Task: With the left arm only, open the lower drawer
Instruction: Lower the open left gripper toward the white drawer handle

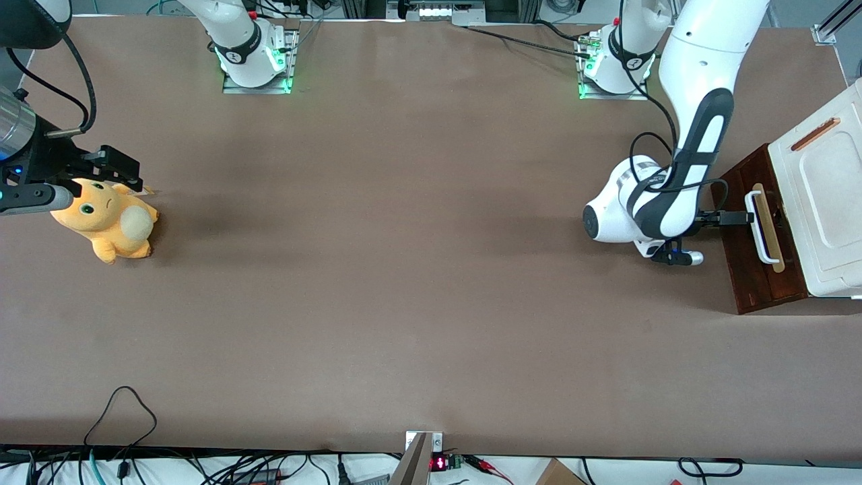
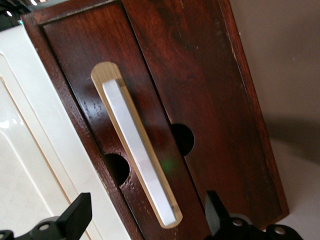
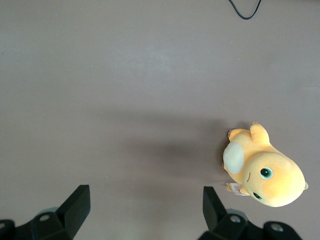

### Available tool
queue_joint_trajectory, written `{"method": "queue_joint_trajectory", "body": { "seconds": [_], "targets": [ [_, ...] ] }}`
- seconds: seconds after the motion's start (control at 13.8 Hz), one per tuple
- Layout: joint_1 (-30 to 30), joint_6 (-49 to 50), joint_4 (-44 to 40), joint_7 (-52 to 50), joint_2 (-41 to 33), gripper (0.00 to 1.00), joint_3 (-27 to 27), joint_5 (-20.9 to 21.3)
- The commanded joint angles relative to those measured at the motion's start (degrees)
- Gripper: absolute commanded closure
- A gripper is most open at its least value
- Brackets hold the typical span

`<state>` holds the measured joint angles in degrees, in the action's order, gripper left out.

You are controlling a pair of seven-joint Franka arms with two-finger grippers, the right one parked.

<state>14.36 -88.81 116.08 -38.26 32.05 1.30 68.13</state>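
The lower drawer [image 1: 744, 269] has a dark reddish-brown wooden front and sits under the white cabinet top [image 1: 825, 195] at the working arm's end of the table. Its white loop handle [image 1: 761, 229] lies on a pale wood strip. The left arm [image 1: 697, 135] reaches down in front of the drawer, and its slim black gripper [image 1: 741, 217] is at the handle. In the left wrist view the gripper [image 2: 146, 210] is open, its two black fingers [image 2: 77, 215] standing either side of one end of the handle [image 2: 137, 150], close in front of the drawer front [image 2: 200, 100]. Nothing is held.
An orange plush toy [image 1: 108, 219] lies toward the parked arm's end of the table and also shows in the right wrist view [image 3: 265, 170]. Black cables [image 1: 121, 411] hang along the table edge nearest the front camera. The brown table [image 1: 404, 236] stretches between them.
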Motion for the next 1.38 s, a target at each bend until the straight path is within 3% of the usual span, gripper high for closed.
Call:
{"method": "queue_joint_trajectory", "body": {
  "seconds": [0.0, 1.31],
  "targets": [
    [0.67, 1.09, -0.15, -0.85, 0.38, 0.0, 0.37, 3.06],
    [0.05, 1.27, -0.68, -4.54, 2.76, 0.0, 0.89, 3.59]
  ]
}}
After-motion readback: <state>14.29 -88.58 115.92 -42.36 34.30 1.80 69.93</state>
